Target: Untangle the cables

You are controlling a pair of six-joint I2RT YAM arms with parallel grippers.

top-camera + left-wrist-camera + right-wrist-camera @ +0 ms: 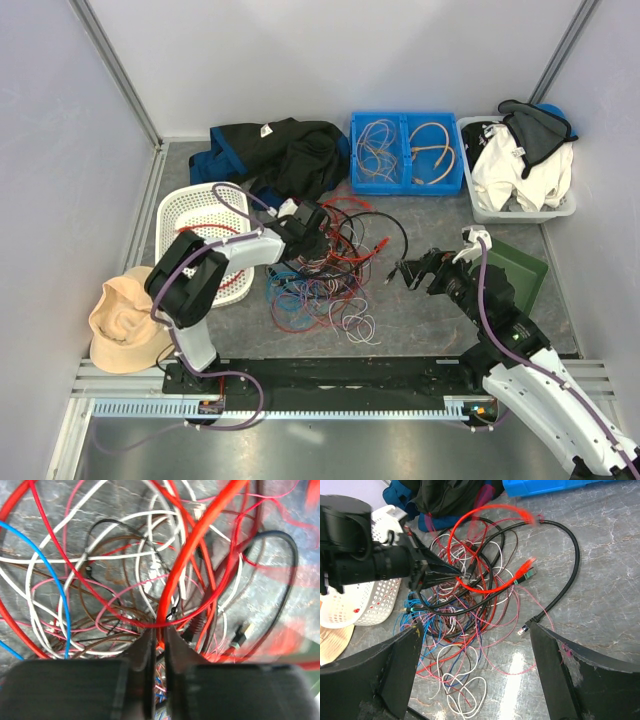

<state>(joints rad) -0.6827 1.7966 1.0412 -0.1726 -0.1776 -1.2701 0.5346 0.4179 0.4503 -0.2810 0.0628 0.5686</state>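
Tangle of thin red, black, white and blue cables point(320, 280) mostly unsorted on grey marbled table point(425, 325); left fingers point(143, 655) pinching thick red cable point(200, 545), right fingers point(395, 672) spread.

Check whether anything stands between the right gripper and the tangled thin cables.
Nothing foreign does. The right gripper hovers with open jaws right of the tangle of thin red, black, white and blue cables; only bare grey table lies between. The nearest strand is the black cable loop ending in a small plug.
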